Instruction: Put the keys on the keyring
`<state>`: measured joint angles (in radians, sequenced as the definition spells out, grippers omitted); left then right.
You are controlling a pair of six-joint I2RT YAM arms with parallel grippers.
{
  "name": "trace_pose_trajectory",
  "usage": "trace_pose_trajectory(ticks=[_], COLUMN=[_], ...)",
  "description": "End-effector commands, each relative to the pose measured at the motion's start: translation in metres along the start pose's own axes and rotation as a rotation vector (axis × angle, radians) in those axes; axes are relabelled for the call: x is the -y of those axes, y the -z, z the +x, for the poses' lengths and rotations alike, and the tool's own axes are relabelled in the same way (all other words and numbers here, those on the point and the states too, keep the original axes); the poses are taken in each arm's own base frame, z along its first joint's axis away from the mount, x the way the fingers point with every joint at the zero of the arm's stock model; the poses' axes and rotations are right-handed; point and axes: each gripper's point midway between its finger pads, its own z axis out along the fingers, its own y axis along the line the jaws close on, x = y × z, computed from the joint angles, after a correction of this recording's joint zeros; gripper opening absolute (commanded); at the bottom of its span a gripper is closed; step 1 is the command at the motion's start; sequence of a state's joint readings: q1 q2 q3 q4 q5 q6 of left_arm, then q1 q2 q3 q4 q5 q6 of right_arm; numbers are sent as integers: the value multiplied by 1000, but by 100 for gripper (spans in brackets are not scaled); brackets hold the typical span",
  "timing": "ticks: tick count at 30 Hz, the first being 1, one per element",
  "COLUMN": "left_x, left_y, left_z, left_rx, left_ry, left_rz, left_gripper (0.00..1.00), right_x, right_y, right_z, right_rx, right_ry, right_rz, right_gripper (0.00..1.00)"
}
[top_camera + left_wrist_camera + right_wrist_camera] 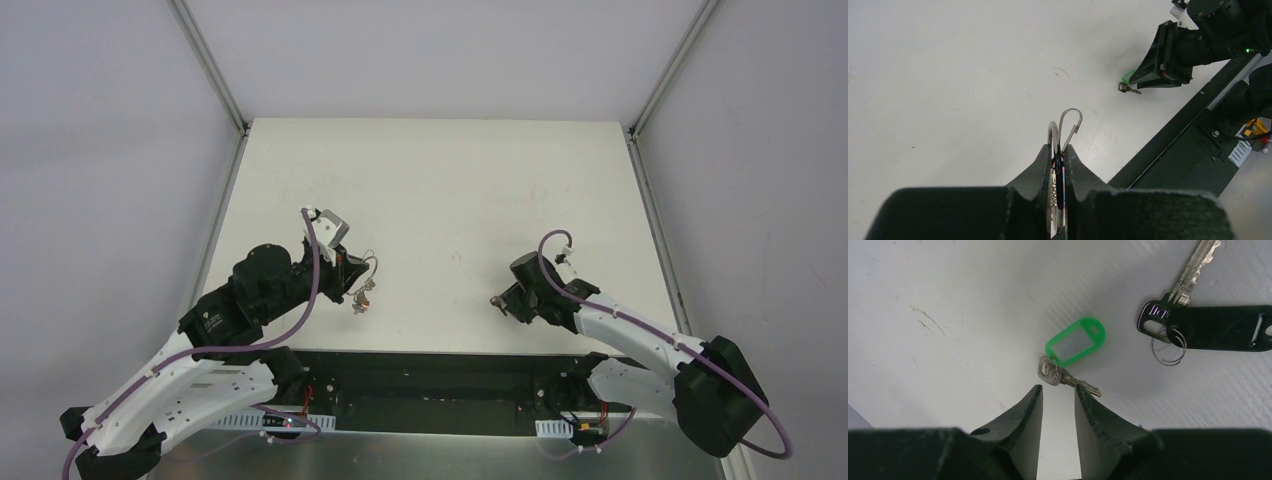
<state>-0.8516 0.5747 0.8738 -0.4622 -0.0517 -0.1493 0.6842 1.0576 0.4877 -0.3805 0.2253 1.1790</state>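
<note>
My left gripper (1060, 149) is shut on a silver keyring (1068, 122), whose hook with its open clasp sticks out past the fingertips. In the top view the left gripper (345, 270) holds the ring (369, 264) above the table, with small keys (362, 298) hanging from it. My right gripper (1058, 389) is open, its fingertips just short of the green-tagged key (1063, 376), which lies flat beside its green tag (1075, 342). The black-headed key (1160, 315) with its black tag (1220, 327) lies to the right. The right gripper also shows in the top view (498, 301).
The white table (450, 190) has metal frame posts at its far corners. A black base rail (440, 375) runs along the near edge between the two arm bases. In the left wrist view the right arm (1208, 35) stands at the upper right.
</note>
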Motion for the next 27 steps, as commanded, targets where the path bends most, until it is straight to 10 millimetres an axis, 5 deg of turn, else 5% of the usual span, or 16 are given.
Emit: trace_pose_trajectory(ticks=[1,27], left_x=[8,8], left_y=[1,3], left_z=[-11,-12], left_rx=[44,51], left_ry=[13,10], left_rz=[38,39], left_gripper=[0,0], right_x=[-16,-27], right_y=[2,-8], right_z=[-9,-12], right_rx=[37,48], right_ry=[-20,-11], right_rz=[-25,-16], right_gripper=[32,27])
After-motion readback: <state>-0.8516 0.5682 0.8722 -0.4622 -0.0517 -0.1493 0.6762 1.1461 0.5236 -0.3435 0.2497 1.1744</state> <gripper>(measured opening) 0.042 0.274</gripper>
